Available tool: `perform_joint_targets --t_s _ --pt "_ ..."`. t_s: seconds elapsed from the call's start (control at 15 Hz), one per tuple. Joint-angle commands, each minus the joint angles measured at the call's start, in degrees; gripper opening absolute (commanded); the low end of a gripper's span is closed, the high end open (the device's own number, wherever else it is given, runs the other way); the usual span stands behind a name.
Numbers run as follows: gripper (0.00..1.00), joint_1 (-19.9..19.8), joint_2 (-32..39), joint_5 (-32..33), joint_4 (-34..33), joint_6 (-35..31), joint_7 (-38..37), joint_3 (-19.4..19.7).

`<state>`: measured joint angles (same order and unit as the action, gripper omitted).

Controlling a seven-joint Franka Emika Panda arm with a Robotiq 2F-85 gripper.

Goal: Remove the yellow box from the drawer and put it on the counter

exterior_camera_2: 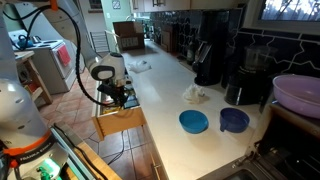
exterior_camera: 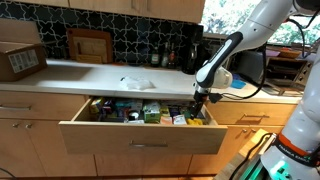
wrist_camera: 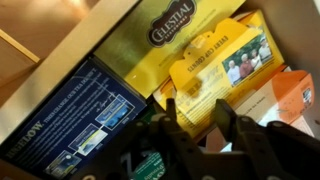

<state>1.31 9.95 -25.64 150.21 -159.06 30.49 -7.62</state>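
Observation:
The drawer (exterior_camera: 140, 140) is pulled out under the white counter (exterior_camera: 100, 75) and holds several packets; it also shows in an exterior view (exterior_camera_2: 120, 122). My gripper (exterior_camera: 203, 100) reaches down into its right end, also seen in an exterior view (exterior_camera_2: 118, 97). In the wrist view the yellow box (wrist_camera: 215, 65) lies flat among other cartons. My gripper's fingers (wrist_camera: 197, 103) are spread apart over the box's near end. Whether they touch it I cannot tell.
In the drawer a larger olive-yellow tea carton (wrist_camera: 165, 40), a dark blue box (wrist_camera: 70, 120) and an orange-white pack (wrist_camera: 290, 95) crowd the yellow box. On the counter stand a brown cardboard box (exterior_camera: 20, 60), a crumpled white plastic bag (exterior_camera: 135, 83), coffee machines (exterior_camera: 195, 50) and blue bowls (exterior_camera_2: 194, 121).

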Motion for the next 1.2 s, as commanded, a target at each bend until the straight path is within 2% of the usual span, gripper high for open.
perform_joint_targets --t_s 0.0,0.13,0.27,0.33,0.53,0.6,0.67,0.73,0.87,1.0,1.13 --pt "0.50 -2.43 2.61 0.47 -0.97 -1.34 0.45 -1.95" --pt "0.52 -3.13 3.40 1.43 -1.09 -0.81 -0.15 -2.17" --pt "0.51 -3.76 3.94 2.02 -1.09 -0.44 -0.44 -2.37" --pt "0.46 -4.07 4.04 2.17 -1.09 -0.25 -0.45 -2.57" --pt "0.46 -5.66 3.86 0.42 -1.61 0.78 1.22 -4.28" --pt "0.38 -6.11 3.44 0.04 -1.66 1.27 1.56 -4.85" --pt "0.36 -6.51 3.08 -0.23 -1.67 1.60 1.90 -5.36" --pt "0.30 -6.76 2.48 -0.31 -1.58 2.16 1.92 -5.72" --pt "0.32 -7.18 1.44 -0.63 -1.59 4.01 1.95 -6.30" --pt "0.39 -7.26 0.51 -1.12 -1.70 6.31 2.27 -6.40" --pt "0.37 -6.86 -0.34 -1.20 -1.69 8.30 2.22 -5.85"
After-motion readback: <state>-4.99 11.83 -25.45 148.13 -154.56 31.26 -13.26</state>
